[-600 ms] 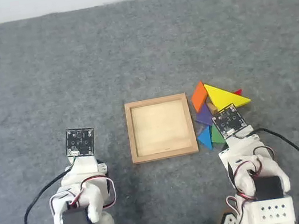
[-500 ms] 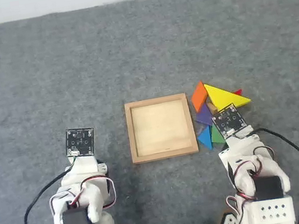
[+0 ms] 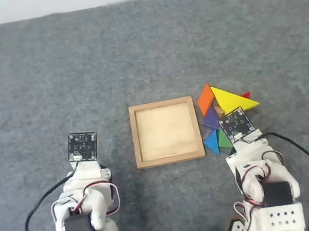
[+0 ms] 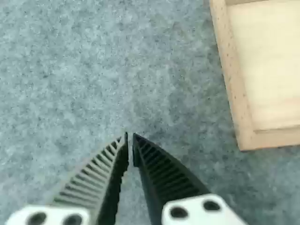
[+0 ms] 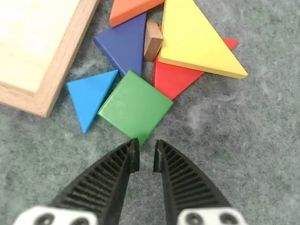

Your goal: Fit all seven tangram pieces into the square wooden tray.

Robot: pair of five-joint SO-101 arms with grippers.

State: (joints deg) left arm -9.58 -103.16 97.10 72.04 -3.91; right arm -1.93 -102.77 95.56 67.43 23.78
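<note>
The square wooden tray [image 3: 166,132] lies flat in the middle of the grey surface [image 3: 131,53], between the two arms, and you see its bare wooden floor. All seven tangram pieces lie outside it, in one cluster just to its right.

The orange piece [image 3: 204,99] is at the far left of the cluster, near the tray's far right corner. The dark blue triangle [image 5: 124,44] lies just on the near side of it. The light blue triangle [image 5: 89,96] comes next, close to the tray's near right corner, with a small gap to the rim. The green square [image 5: 135,107] sits just right of the light blue triangle, and their edges are touching or almost touching. The big yellow triangle [image 5: 194,40] is the farthest to the right. It covers part of the red triangle [image 5: 176,77], of which only two corners show. A small brown piece [image 5: 152,40] stands on its edge between the dark blue triangle and the yellow one.

Your right tool [image 5: 146,157] is just on the near side of the green square. Its tips are a little apart with nothing between them, and the square's near corner points into this gap. Whether the tips touch the surface, I cannot tell.

Your left tool [image 4: 130,139] is over the surface, to the left of the tray's near left corner and well apart from the pieces. Its tips are almost together and hold nothing.
</note>
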